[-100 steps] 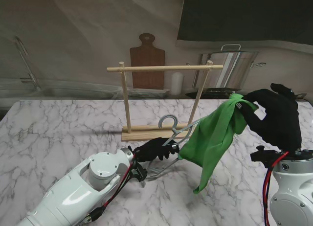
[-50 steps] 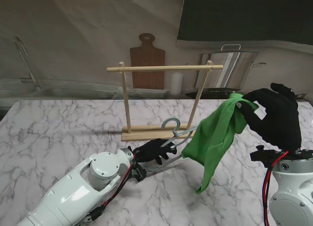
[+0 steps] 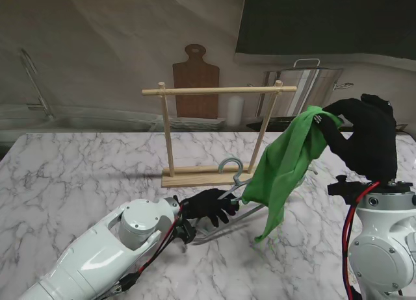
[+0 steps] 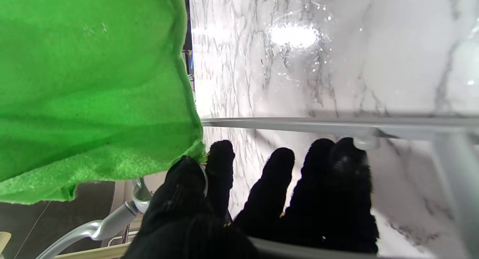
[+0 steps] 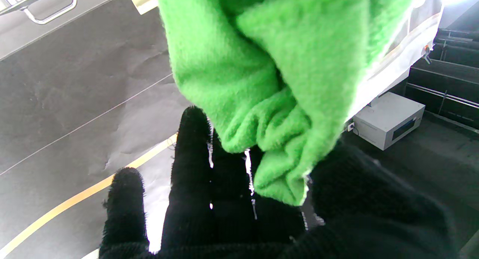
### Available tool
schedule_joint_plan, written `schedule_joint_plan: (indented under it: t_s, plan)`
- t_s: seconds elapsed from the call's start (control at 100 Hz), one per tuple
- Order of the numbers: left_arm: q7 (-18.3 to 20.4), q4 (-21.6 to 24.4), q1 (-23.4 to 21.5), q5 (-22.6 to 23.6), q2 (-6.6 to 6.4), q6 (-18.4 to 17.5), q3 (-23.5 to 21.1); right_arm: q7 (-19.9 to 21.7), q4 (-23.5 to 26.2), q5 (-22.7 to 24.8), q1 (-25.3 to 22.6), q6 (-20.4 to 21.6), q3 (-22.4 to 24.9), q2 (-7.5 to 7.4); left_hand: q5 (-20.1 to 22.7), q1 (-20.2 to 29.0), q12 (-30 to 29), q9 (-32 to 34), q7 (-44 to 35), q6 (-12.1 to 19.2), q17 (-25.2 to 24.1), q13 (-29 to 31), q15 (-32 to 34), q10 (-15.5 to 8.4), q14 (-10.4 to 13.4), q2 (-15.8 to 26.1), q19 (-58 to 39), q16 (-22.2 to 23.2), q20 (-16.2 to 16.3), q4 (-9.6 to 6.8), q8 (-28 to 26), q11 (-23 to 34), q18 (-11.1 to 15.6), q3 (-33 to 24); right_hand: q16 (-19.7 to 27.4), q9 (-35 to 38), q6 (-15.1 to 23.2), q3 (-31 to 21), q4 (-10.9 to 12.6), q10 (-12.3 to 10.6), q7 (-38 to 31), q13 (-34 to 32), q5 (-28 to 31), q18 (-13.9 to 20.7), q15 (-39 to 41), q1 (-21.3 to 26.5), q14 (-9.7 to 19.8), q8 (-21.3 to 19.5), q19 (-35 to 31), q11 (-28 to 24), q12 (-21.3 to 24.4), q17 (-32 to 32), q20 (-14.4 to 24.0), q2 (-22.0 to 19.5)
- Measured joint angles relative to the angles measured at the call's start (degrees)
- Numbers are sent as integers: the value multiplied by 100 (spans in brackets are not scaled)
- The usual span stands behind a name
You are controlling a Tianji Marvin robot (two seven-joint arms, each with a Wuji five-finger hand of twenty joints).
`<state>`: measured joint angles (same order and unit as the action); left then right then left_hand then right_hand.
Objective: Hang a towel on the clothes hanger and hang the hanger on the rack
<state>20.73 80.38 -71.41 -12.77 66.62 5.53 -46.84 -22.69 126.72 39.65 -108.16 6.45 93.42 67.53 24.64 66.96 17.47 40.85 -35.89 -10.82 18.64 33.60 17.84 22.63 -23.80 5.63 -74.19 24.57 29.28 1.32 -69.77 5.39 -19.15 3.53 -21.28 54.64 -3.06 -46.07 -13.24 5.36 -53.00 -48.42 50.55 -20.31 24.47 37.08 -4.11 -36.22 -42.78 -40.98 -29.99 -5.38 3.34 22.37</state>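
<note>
Stand view: our right hand (image 3: 364,141) pinches the towel (image 3: 286,160), left hand (image 3: 211,206) grips the hanger (image 3: 231,173); draping and racking on the rack (image 3: 218,91) remain undone.

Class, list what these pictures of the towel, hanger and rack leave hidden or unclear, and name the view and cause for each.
1. Stand view: the towel covers the hanger arm on the right, so whether it is threaded cannot be told.
2. Left wrist view: the left robot hand hides its grip on the hanger.
3. Right wrist view: the towel hides the right robot hand fingertips.
4. Wrist views: the rack barely shows.
</note>
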Motion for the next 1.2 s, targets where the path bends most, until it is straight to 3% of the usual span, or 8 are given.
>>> schedule_joint_plan:
  t_s: [0.49, 0.71, 0.82, 1.2]
  plan:
    - [276, -218, 189, -452, 45, -5, 352, -375, -786, -494, 519, -131, -228, 97, 0, 0, -81, 136, 3, -29, 9, 57, 0, -66, -2, 0, 2, -59, -7, 0, 9, -4, -20, 0, 0, -91, -2, 23, 0, 0, -6, 49, -16, -42, 53, 1, 0, 0, -1, -63, 0, 5, 0, -46]
    - [387, -223, 152, -582, 71, -44, 340, -774, -1253, -612, 732, 79, -273, 158, 0, 0, -118, 208, 4, -31, 20, 123, 10, -75, -2, 0, 2, -59, -9, 0, 14, -28, -32, 0, -1, -152, -2, 73, 0, 0, -8, 112, -33, -43, 116, 3, 0, 0, -1, -115, 0, 18, 0, -116]
    - [505, -241, 200, -583, 59, -43, 433, -806, -1298, -966, 801, 36, -346, 198, 0, 0, -118, 208, 7, -31, 20, 123, 12, -88, -3, 0, 2, -59, -9, 0, 16, -28, -34, 0, -53, -158, -2, 73, 0, 0, -16, 112, -48, -43, 133, 3, 0, 0, -1, -124, 0, 25, 0, -116]
    - [449, -496, 368, -600, 153, -22, 636, -806, -1317, -1160, 882, -16, -496, 250, 0, 0, -119, 208, 9, -39, 21, 123, 39, -96, -3, 0, 2, -59, -12, 0, 73, -28, -36, 0, -62, -222, -48, 119, 0, 5, -24, 117, -59, -43, 194, 67, 0, 0, -1, -189, 1, 31, 0, -117]
